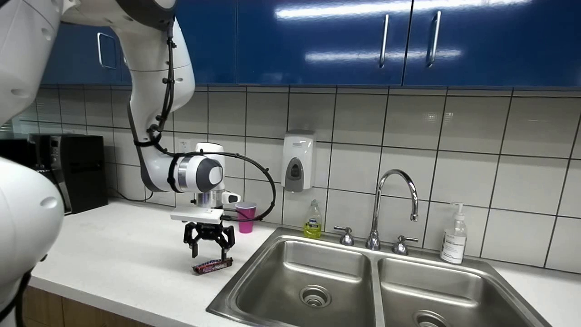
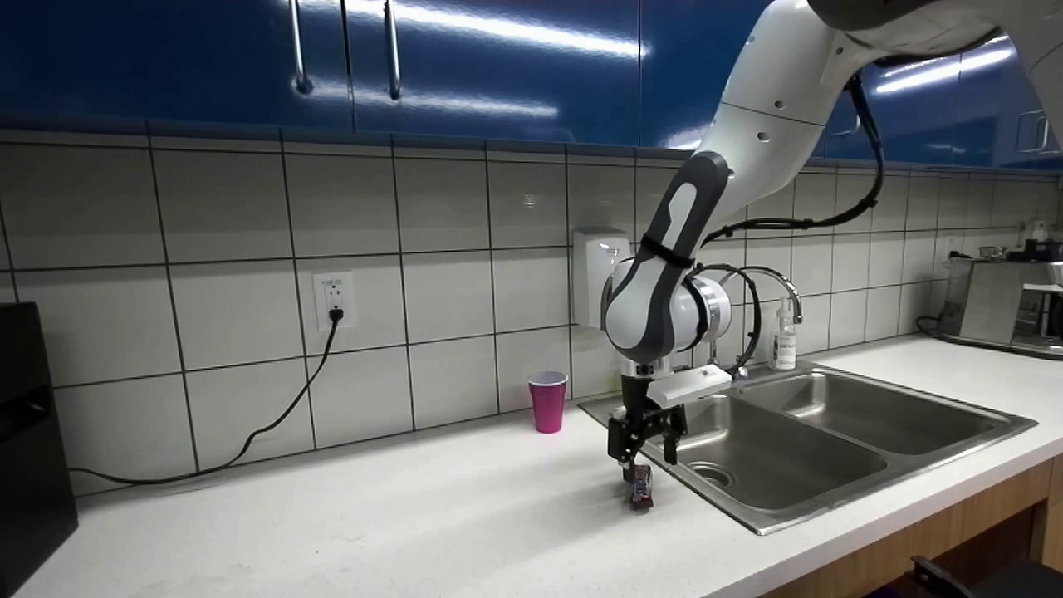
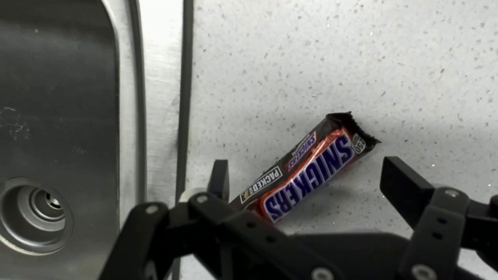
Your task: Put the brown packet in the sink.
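We have the brown packet (image 3: 303, 171) lying on the table (image 1: 127, 254), below the tool (image 1: 209, 251), mostly in the span between its fingers (image 3: 404, 188). Tool stands spread wide, nothing held; one finger covers the brown packet's near end in the wrist view, so we can't tell if they touch. Sink (image 3: 161, 97) is just beside the tool, on that finger's side. We expect the brown packet to be light, fairly firm, slick-wrapped, not fragile; we'd pinch across its narrow width near the middle, off the serrated end. Long axis runs slantwise to the line between the fingers: one end toward the sink-side finger, serrated end out off that line and away from the sink. We'd turn the tool square first.
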Robot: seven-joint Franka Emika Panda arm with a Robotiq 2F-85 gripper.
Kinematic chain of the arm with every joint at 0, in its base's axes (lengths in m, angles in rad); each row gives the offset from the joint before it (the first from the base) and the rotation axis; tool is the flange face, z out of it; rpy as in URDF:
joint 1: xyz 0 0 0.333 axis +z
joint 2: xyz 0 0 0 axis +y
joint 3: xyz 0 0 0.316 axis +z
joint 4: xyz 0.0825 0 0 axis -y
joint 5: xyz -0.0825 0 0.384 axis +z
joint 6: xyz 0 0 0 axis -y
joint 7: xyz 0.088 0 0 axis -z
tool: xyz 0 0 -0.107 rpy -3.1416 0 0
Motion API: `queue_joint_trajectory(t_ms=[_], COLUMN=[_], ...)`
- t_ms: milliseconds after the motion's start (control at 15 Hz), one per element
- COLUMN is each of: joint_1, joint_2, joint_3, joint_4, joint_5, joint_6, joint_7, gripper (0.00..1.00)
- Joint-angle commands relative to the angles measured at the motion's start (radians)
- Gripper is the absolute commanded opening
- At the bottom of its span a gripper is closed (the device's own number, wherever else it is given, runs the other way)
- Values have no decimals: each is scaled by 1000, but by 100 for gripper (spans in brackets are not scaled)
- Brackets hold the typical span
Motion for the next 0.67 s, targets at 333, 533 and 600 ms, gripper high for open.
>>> queue_joint_trajectory(t_ms=[333,533,600], joint_1=[62,93,98], joint_2=[-15,-12,-11], joint_3=[-88,-104,-102], joint_4=[-4,5,7], joint_5=[-33,-33,-26], joint_6=[9,-25,-35], joint_7=[340,434,455], gripper=[100,100,100])
